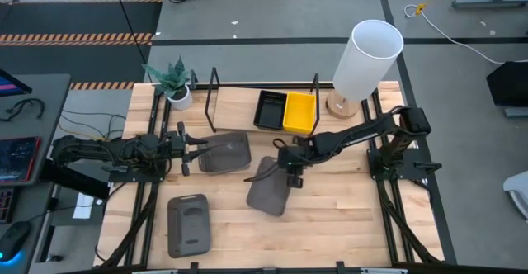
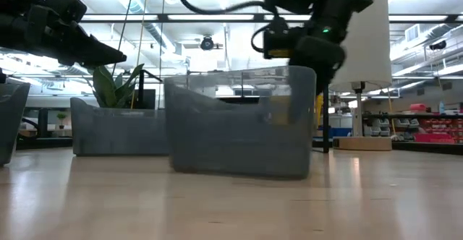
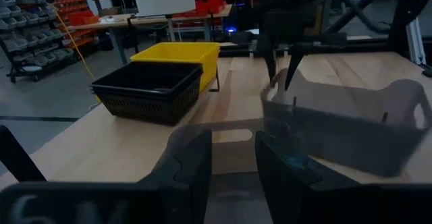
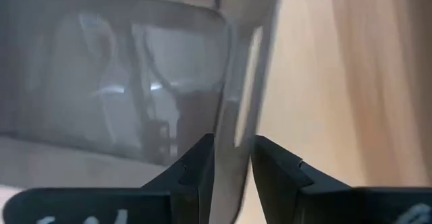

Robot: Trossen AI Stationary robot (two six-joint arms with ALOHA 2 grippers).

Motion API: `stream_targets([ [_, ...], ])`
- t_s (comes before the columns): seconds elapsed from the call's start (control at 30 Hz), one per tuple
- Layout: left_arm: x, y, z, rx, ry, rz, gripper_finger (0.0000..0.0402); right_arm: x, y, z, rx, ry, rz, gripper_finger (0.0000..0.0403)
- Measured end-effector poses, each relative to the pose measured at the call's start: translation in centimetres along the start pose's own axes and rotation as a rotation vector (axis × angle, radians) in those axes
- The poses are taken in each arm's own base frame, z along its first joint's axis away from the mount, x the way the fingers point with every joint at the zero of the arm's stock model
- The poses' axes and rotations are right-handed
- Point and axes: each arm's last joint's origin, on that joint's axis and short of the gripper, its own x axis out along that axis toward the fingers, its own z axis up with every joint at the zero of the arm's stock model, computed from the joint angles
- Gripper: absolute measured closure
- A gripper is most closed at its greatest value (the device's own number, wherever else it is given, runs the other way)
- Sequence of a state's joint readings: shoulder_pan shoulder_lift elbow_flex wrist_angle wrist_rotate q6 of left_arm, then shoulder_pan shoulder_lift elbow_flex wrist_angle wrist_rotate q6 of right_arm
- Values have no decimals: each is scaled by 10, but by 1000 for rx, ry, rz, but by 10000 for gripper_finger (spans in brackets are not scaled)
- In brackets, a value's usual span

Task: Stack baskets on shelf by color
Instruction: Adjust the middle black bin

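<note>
One dark grey basket is held, by my right gripper. The left basket [image 1: 226,152] is below my left gripper [image 1: 198,151], which comes level from the table's left. The right basket [image 1: 268,188], turned askew mid-table, is under my right gripper [image 1: 290,177]. A third grey basket [image 1: 188,224] lies untouched near the near edge. On the shelf [image 1: 239,101], a black slotted basket [image 1: 270,109] and a yellow basket [image 1: 299,113] stand side by side on their bottoms. My left gripper [image 3: 233,177] is part open and empty above the left grey basket, coming level from the table's left. The basket's bottom is on the table [image 2: 119,128]. My right gripper [image 4: 233,173] pinches the far end wall [image 4: 235,133] of its grey basket, one finger inside and one outside, from above, pointing down. That basket stands upright with its bottom on the table [image 2: 242,124].
A white lamp [image 1: 367,55] stands at the shelf's right end and a potted plant [image 1: 173,82] at its left end. The shelf's black wire loops [image 1: 213,101] [image 1: 316,94] rise at both ends. Bare wood [image 1: 346,216] lies toward the near right.
</note>
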State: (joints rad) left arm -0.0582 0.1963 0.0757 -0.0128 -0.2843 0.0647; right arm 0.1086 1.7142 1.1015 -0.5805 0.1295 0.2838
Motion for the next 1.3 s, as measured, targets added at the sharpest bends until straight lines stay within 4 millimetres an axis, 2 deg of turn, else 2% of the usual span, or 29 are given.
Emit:
stream_targets([
  [0.23, 0, 0, 0, 0, -2, 0, 280, -9, 21, -27, 161, 220, 41, 300],
  [0.4, 0, 0, 0, 0, -1, 0, 280, -15, 49, -40, 229, 332, 193, 300],
  [0.5, 0, 0, 0, -1, -1, 0, 280, -21, 65, -47, 232, 393, 261, 300],
  [0.6, 0, 0, 0, -1, -1, 0, 280, -30, 76, -48, 202, 387, 241, 300],
  [0.87, 0, 0, 0, -1, -1, 0, 280, -54, 84, -34, 89, 243, 94, 300],
  [1.17, 0, 0, 0, 0, -1, 0, 280, -59, 90, 1, -485, -130, 87, 300],
  [1.3, 0, 0, 0, 0, -1, 0, 280, -56, 95, 9, -588, -263, 120, 300],
])
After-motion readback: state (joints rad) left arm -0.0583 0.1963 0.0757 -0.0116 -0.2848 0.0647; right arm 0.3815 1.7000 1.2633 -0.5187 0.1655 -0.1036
